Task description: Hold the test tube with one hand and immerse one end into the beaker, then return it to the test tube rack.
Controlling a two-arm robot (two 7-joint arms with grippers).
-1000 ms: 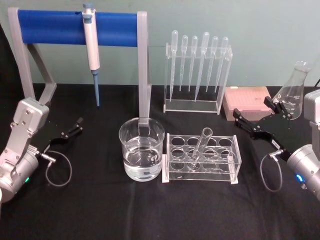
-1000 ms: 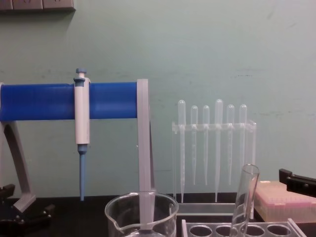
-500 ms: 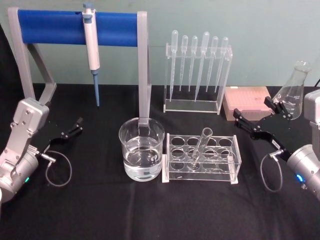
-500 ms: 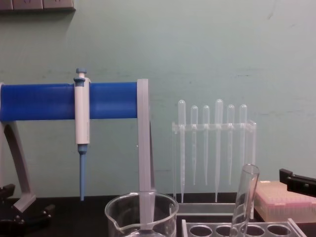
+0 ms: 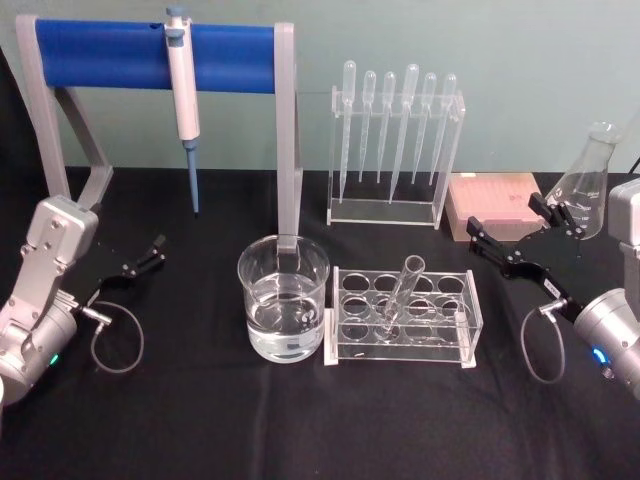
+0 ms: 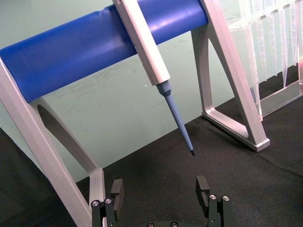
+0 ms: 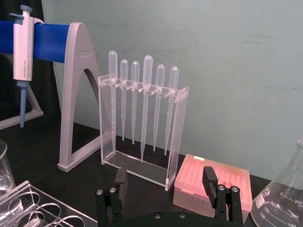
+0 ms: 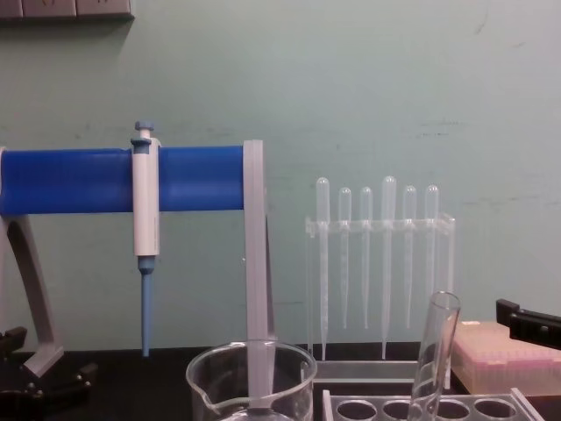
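Note:
The test tube (image 5: 400, 294) leans tilted in a hole of the clear rack (image 5: 452, 340) at mid-table, and its open rim also rises in the chest view (image 8: 435, 351). The beaker (image 5: 283, 312), holding clear liquid, stands just left of the rack, its rim low in the chest view (image 8: 250, 373). My right gripper (image 5: 512, 225) hovers open to the right of the rack, well apart from the tube, and the right wrist view (image 7: 164, 177) shows nothing between its jaws. My left gripper (image 5: 143, 258) rests open at the far left, empty in the left wrist view (image 6: 160, 189).
A white-and-blue pipettor (image 5: 183, 95) hangs on the blue-barred stand (image 5: 110, 55) at the back left. A clear holder of plastic pipettes (image 5: 395, 140) stands at the back centre. A pink tip box (image 5: 495, 205) and a conical flask (image 5: 588, 185) sit behind the right gripper.

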